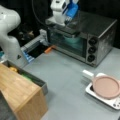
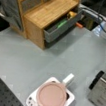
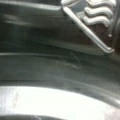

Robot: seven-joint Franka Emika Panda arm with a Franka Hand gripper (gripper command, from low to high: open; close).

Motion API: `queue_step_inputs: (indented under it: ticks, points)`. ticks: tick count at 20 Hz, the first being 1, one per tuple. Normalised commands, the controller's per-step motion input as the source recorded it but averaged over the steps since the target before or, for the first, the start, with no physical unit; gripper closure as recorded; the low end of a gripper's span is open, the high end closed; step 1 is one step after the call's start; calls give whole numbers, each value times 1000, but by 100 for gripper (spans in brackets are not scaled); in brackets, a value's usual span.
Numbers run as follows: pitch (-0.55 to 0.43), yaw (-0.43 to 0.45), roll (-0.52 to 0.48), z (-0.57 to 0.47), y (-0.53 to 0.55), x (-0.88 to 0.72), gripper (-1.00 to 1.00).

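1. From my remote seat I see the gripper [image 1: 67, 22] in a front view, sitting right at the top front edge of the toaster oven [image 1: 85, 37], by the handle of its door; whether its fingers are spread or pressed together I cannot tell, since the blue and white wrist parts cover them.
2. Just below the gripper, behind the glass door [image 1: 66, 42], there is a pale teal shape inside the oven; I cannot say what it is.
3. To the gripper's right and lower, on the oven's front panel, stand three dark knobs [image 1: 91, 49] in a column. I can read no brand or lettering on the oven.
4. The wrist view is filled by dark metal and glass with a pale, wavy-ribbed gripper finger [image 3: 100, 15] at its upper right.
5. Well below the gripper, toward a front view's bottom right, a pink round pan [image 1: 106, 86] with a white handle rests on a white stove base [image 1: 113, 103]; no writing on it is legible.
6. Far down and left of the gripper, a wooden cabinet [image 1: 17, 92] has an open grey drawer [image 2: 58, 28] with a yellow and a green item inside.
7. A small orange object [image 1: 49, 49] lies on the grey table [image 1: 65, 82], just below and left of the gripper.
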Motion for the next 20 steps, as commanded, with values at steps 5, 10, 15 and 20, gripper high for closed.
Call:
queue_step_inputs:
  ticks: [5,10,15,20]
  points:
    - [-71,-106,102,-125,-171,-157,-100]
    - [-97,-50,114,-192,-291,-194,-100]
    - [-152,34,164,-301,-437,-191,-100]
    - [-182,71,228,-325,-353,-164,-100]
